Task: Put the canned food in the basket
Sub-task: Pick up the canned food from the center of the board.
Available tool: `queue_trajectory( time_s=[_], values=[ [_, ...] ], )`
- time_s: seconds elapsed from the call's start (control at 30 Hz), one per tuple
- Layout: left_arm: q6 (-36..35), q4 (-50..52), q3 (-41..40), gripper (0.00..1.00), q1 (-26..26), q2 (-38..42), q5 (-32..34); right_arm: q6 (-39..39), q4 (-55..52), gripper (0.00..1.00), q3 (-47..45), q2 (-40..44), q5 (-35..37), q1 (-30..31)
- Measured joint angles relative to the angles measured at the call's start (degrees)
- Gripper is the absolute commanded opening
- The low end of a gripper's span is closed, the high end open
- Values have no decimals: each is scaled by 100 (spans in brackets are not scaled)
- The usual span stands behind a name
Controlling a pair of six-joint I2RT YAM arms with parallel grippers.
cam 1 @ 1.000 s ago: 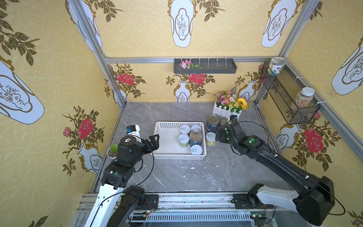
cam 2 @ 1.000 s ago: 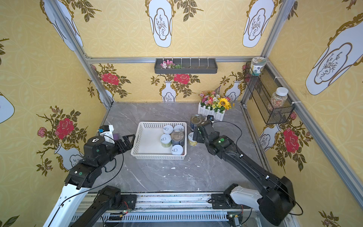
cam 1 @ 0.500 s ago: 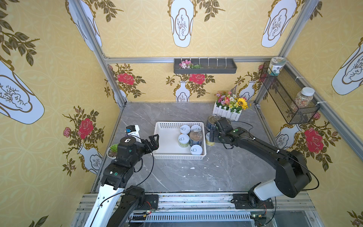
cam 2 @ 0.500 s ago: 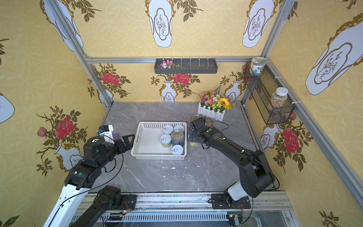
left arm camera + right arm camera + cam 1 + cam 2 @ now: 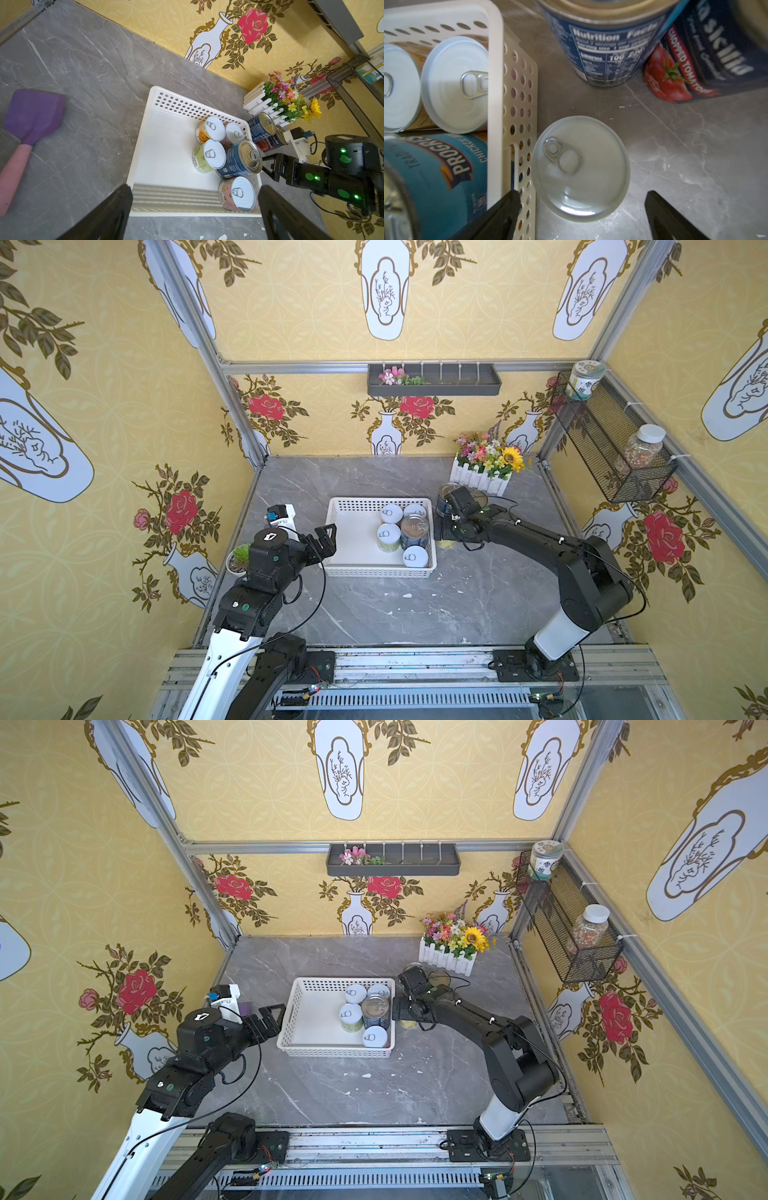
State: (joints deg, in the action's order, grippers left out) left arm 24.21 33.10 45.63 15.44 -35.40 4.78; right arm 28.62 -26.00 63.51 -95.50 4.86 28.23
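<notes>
The white basket [image 5: 360, 504] sits mid-table and holds several cans [image 5: 215, 156], white-lidded ones and one dark blue metal can [image 5: 414, 526]. One white-lidded can [image 5: 580, 168] stands on the table against the basket's right wall [image 5: 521, 99]. My right gripper [image 5: 582, 194] hangs open just over it, one finger by the basket wall and one on the far side [image 5: 444, 531]. Two dark blue cans [image 5: 608, 52] [image 5: 708, 62] stand behind it. Open and holding nothing, my left gripper [image 5: 195, 190] waits at the basket's left end [image 5: 328, 539].
A white flower box [image 5: 486, 466] stands right behind the dark blue cans. A purple spatula [image 5: 33, 116] and a small potted plant [image 5: 240, 558] lie along the left wall. A black mesh shelf [image 5: 602, 439] with jars hangs on the right wall.
My right gripper has moved left from the dark blue cans to above the white-lidded can beside the basket, with its elbow pulled in. The left arm has stayed put.
</notes>
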Motion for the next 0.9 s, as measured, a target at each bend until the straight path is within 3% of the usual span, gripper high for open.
queue_trajectory(
  time_s=[0.33, 0.9],
  values=[
    [2, 0, 0, 100, 0, -15, 0, -37, 28, 99, 210, -367, 81, -13],
    [2, 0, 0, 100, 0, -9, 0, -103, 31, 84, 310, -557, 173, -11]
  ],
)
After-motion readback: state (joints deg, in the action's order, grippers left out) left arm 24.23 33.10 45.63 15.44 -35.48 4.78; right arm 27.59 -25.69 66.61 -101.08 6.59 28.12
